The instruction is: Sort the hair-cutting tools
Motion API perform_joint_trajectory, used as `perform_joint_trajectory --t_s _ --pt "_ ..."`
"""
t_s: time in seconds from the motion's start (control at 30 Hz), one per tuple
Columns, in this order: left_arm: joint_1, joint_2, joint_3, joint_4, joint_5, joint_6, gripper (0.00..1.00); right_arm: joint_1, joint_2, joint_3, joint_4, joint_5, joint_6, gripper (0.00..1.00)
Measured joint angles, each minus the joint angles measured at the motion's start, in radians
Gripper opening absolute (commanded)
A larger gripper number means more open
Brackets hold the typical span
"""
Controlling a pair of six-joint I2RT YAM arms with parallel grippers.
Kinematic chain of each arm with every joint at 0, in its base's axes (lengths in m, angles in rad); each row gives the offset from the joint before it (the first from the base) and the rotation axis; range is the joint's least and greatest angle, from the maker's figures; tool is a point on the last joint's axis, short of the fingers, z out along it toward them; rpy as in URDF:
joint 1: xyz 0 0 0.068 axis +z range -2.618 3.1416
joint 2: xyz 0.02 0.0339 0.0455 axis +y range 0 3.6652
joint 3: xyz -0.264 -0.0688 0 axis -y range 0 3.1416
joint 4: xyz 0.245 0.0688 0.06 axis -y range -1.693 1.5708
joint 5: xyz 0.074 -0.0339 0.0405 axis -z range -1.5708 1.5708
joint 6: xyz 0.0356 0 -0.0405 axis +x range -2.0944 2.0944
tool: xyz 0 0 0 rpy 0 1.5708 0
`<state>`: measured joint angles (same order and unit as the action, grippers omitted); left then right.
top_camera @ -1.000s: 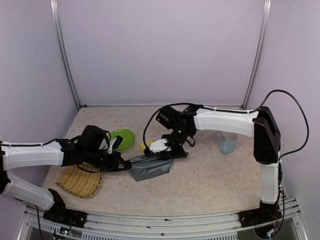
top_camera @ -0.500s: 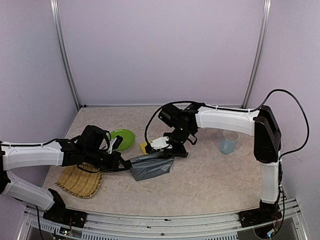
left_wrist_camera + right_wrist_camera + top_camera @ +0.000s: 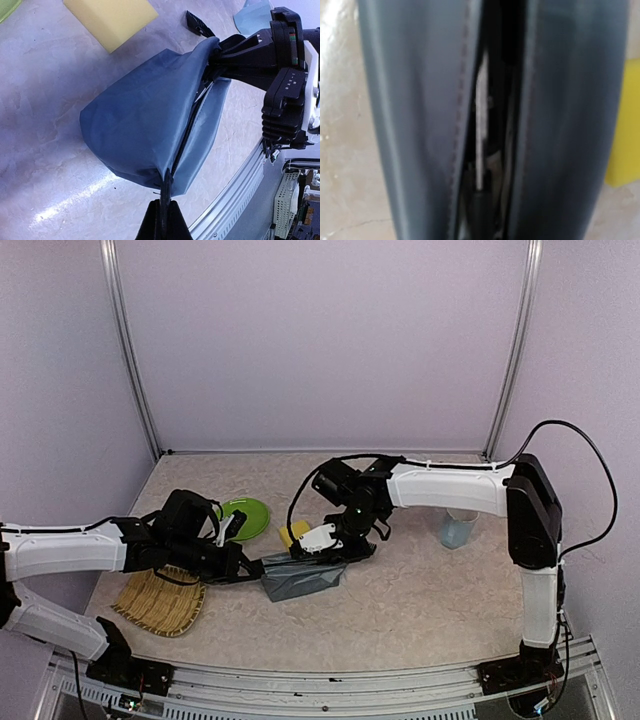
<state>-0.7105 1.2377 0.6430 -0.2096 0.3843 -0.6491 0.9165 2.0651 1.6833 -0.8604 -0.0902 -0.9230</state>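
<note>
A grey fabric pouch [image 3: 302, 578] lies on the table with its zip open along the top. My left gripper [image 3: 250, 568] is shut on the pouch's zip end [image 3: 165, 192] and holds it taut. My right gripper [image 3: 322, 554] reaches into the pouch's other end, and its fingertips are hidden by the fabric. In the right wrist view I look into the open slit, where a thin silver strip [image 3: 480, 125] shows among dark shapes. A small black clipper guard [image 3: 199, 24] lies beyond the pouch. The scissors and the clipper are not clearly seen.
A yellow sponge [image 3: 292, 533] lies just behind the pouch, with a green plate [image 3: 246, 518] to its left. A woven basket [image 3: 160, 602] sits under my left arm. A pale blue cup [image 3: 458, 528] stands at the right. The table's front rail [image 3: 235, 195] is close.
My right gripper has moved down and to the left, further into the pouch's open end. My left gripper has held still on the zip end.
</note>
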Motion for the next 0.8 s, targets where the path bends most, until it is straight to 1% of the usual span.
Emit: perform_joint_trajectory --t_s 0.07,0.1,0.27,0.3,0.4,0.53,0.6,0.7,0.8 --pt "-0.001 0.0 0.004 0.0 0.001 0.0 0.0 0.005 0.0 -0.004 0.004 0.011 -0.003 0.19" --pt "-0.001 0.0 0.005 0.0 0.001 0.0 0.0 0.007 0.0 -0.004 0.006 0.017 -0.001 0.24" --pt "-0.001 0.0 0.009 -0.003 0.0 0.007 0.0 0.008 -0.002 0.011 -0.008 0.013 0.018 0.45" --pt "-0.001 0.001 0.012 -0.004 0.0 0.008 0.0 0.005 -0.006 0.013 -0.012 0.002 0.023 0.46" --pt "-0.001 0.007 0.021 -0.008 0.0 0.02 0.0 -0.022 -0.037 0.013 -0.034 -0.05 0.039 0.47" --pt "-0.001 0.016 0.034 -0.016 -0.001 0.038 0.0 -0.108 -0.097 0.007 -0.039 -0.153 0.094 0.47" --pt "-0.001 0.018 0.042 -0.019 -0.002 0.053 0.0 -0.181 -0.137 -0.021 -0.015 -0.228 0.142 0.48" --pt "-0.001 0.028 0.053 -0.024 -0.005 0.067 0.0 -0.259 -0.17 -0.072 0.01 -0.315 0.208 0.5" --pt "-0.001 0.04 0.054 -0.024 -0.005 0.077 0.0 -0.289 -0.173 -0.127 0.019 -0.401 0.263 0.51"
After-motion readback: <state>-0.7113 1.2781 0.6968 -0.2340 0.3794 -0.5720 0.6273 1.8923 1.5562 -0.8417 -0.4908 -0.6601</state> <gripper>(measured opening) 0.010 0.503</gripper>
